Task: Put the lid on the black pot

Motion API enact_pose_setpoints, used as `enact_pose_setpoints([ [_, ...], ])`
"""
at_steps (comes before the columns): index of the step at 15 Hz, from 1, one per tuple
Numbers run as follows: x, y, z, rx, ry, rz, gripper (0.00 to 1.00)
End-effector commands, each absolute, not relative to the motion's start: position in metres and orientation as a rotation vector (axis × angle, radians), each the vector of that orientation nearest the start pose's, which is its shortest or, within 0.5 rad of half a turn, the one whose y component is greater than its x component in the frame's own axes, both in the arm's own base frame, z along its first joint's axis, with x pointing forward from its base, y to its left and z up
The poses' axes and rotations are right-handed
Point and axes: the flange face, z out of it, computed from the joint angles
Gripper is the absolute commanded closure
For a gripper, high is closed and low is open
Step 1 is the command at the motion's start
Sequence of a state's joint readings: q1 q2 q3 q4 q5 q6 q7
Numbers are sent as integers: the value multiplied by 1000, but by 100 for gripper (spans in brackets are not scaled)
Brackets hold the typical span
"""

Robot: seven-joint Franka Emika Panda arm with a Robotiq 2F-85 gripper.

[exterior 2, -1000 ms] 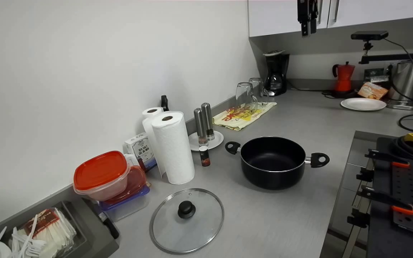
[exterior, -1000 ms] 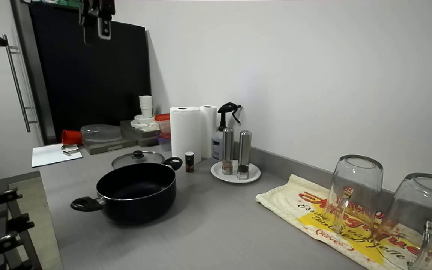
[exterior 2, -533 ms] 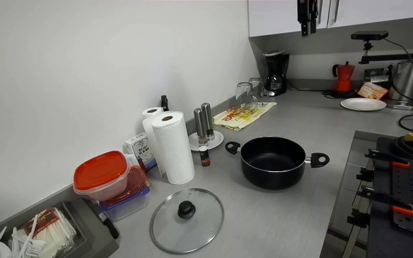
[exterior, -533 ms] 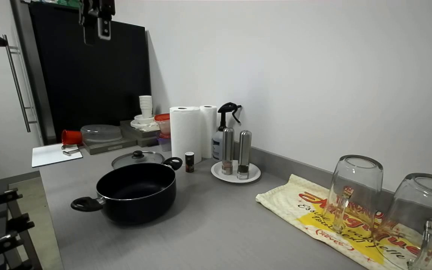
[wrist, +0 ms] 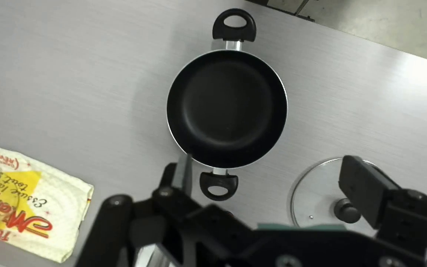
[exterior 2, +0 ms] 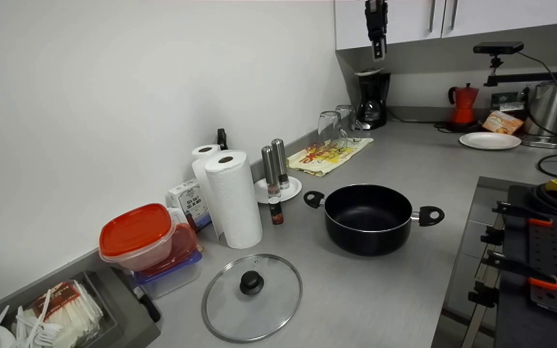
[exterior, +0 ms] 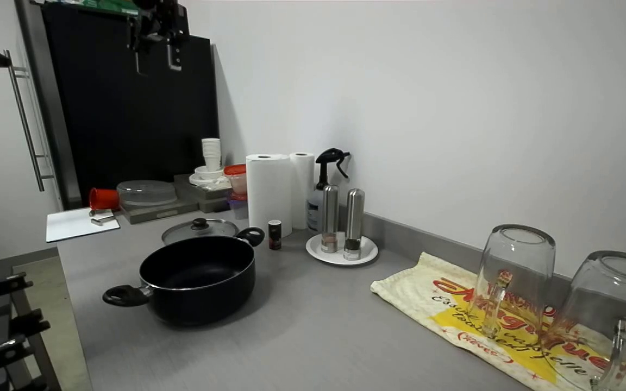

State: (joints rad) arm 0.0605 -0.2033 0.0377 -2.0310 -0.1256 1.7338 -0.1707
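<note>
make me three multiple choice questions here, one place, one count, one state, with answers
1. Where is the glass lid?
A) on the counter, apart from the black pot
B) on the black pot
C) on the dish towel

2. How many steel-topped grinders stand on a white plate?
A) one
B) three
C) two

3. The gripper is:
A) shut
B) open
C) holding the lid

1 A: an exterior view shows them lying separately
2 C: both show in both exterior views
3 B: the wrist view shows it spread wide
</note>
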Motion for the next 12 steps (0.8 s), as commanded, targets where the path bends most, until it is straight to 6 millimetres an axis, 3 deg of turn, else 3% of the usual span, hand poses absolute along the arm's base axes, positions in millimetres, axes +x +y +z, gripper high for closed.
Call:
enact_pose_setpoints([
  [1,526,68,527,-3219,-640,179,0],
  [8,595,116,527,-3210,-833,99,0],
  [12,641,163,514,-3152,-976,-1,0],
])
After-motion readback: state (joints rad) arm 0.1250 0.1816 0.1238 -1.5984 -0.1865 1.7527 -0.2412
